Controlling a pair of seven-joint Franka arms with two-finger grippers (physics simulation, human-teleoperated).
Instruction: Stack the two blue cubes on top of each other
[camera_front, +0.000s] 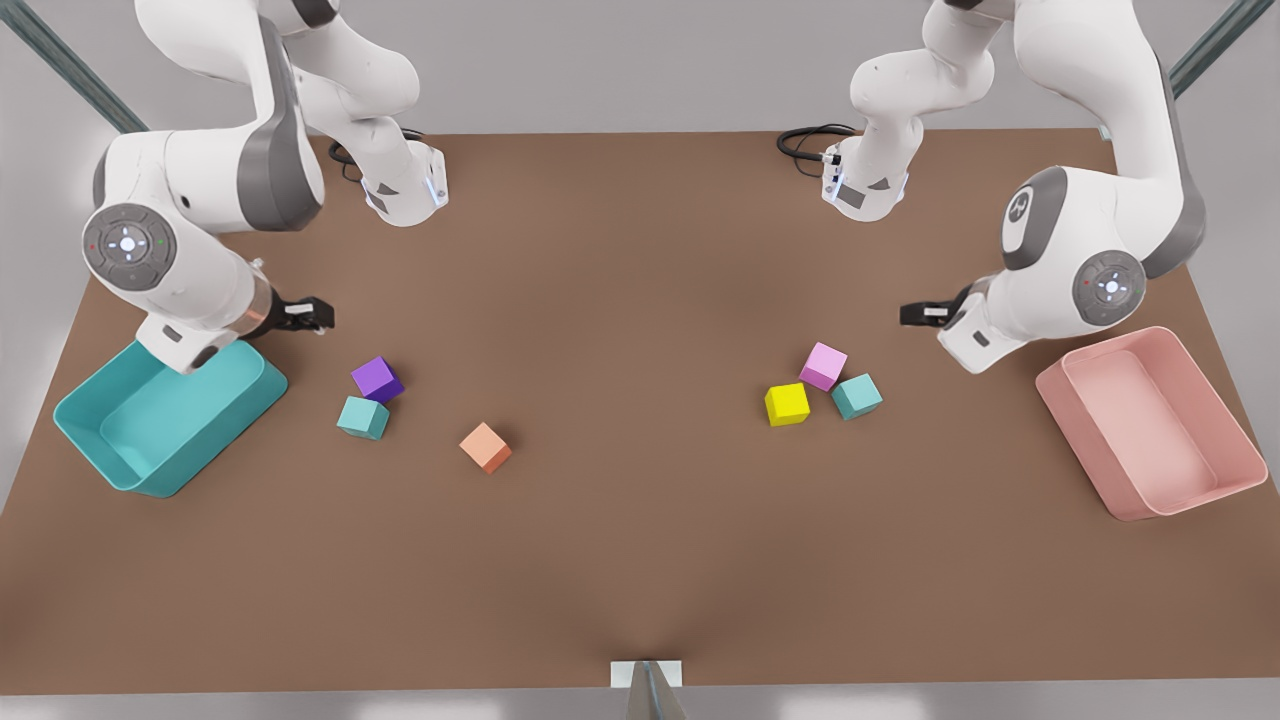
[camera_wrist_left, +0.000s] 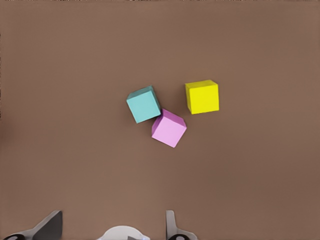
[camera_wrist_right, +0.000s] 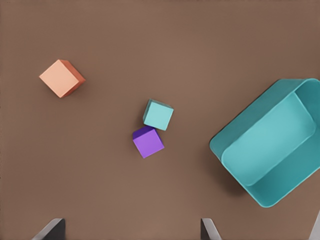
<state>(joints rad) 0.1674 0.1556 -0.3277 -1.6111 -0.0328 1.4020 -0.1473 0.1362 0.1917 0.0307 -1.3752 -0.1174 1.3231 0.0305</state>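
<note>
Resting apart on the brown worktop (camera_front: 640, 560), the two blue cubes are unstacked. One blue cube (camera_front: 363, 417) lies touching a purple cube (camera_front: 377, 380), near the teal bin (camera_front: 150, 420) on the front view's left, with an orange cube (camera_front: 486, 447) a little farther off. The other blue cube (camera_front: 857, 396) sits against a pink cube (camera_front: 823, 366), a yellow cube (camera_front: 787, 404) just beside them; a pink bin (camera_front: 1150, 430) stands farther to the front view's right. Above this trio hovers the left gripper (camera_front: 918, 314), its fingers (camera_wrist_left: 50, 226) spread apart. Above the first pair hovers the right gripper (camera_front: 308, 316), fingers (camera_wrist_right: 50, 229) likewise wide apart, holding nothing.
</note>
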